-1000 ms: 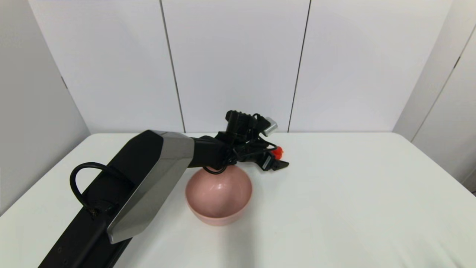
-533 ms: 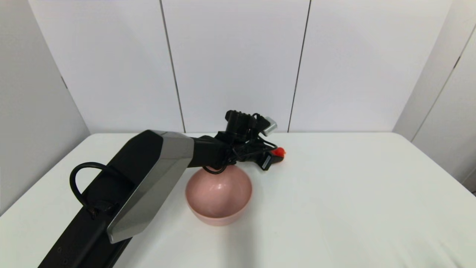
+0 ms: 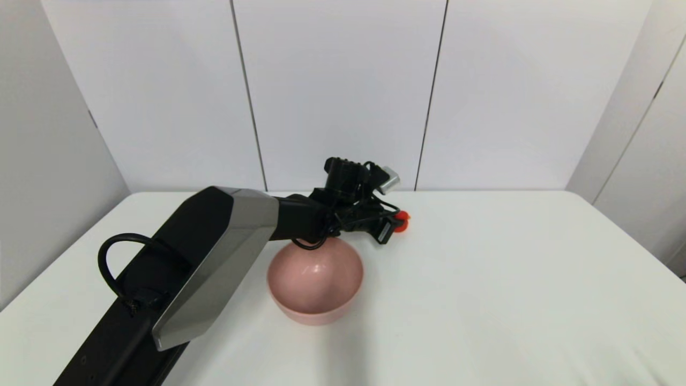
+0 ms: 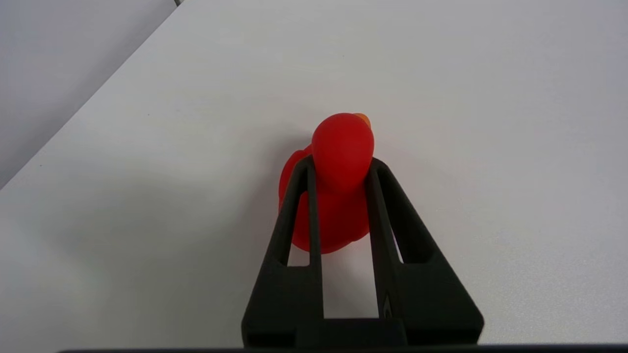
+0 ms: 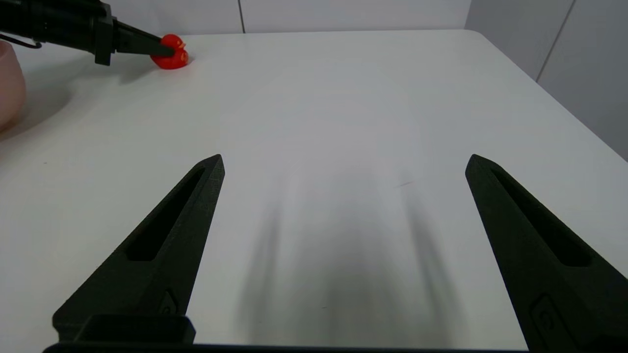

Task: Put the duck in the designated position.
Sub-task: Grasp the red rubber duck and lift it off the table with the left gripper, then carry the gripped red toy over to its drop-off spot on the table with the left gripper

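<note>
Beyond the pink bowl (image 3: 315, 287), left gripper (image 4: 338, 164) clenched on the duck (image 4: 333, 196), duck resting on the table (image 3: 509, 279), right gripper (image 5: 343, 164) spread wide.

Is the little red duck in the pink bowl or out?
Out. The tiny glossy red rubber duck sits on the white table beyond the pink bowl, squeezed by the left tool.

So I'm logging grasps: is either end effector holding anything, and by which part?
The left end effector grips the duck across its body at the neck, on the table. The right end effector is open and holds nothing.
</note>
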You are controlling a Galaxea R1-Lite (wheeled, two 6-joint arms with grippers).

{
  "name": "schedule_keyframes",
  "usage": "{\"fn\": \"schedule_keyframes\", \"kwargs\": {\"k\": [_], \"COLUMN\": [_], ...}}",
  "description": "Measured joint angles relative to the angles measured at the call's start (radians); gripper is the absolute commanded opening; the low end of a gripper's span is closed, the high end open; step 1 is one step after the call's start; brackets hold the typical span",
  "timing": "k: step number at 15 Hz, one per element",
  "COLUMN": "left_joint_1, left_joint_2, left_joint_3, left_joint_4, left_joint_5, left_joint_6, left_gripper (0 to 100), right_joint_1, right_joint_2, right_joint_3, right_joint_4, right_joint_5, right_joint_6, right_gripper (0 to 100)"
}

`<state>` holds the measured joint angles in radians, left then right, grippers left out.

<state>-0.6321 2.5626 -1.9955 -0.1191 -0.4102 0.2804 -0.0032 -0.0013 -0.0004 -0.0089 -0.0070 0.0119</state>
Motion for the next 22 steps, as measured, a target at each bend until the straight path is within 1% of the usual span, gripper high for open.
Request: {"fn": "schedule_keyframes", "kwargs": {"k": [11,17,22], "left_joint_1": [0.028,0.063,0.067], "left_joint_2": [-0.082,-0.214,-0.322], "left_joint_3": [0.0,0.014,0.04], "left_joint_4": [0.009,0.097,0.167], "left_joint_5": [0.005,0.027,0.029], "left_joint_6": [0.014,0.04,0.046], "left_gripper": [0,0,0], "right_joint_1": [0.0,0.0,0.0], "right_joint_2": [0.0,0.0,0.0], "right_joint_3": [0.0,0.0,0.0], "right_joint_4": [0.0,0.0,0.0], "right_joint_5": [0.0,0.0,0.0], "right_joint_6": [0.0,0.0,0.0], "right_gripper": [100,100,100]}}
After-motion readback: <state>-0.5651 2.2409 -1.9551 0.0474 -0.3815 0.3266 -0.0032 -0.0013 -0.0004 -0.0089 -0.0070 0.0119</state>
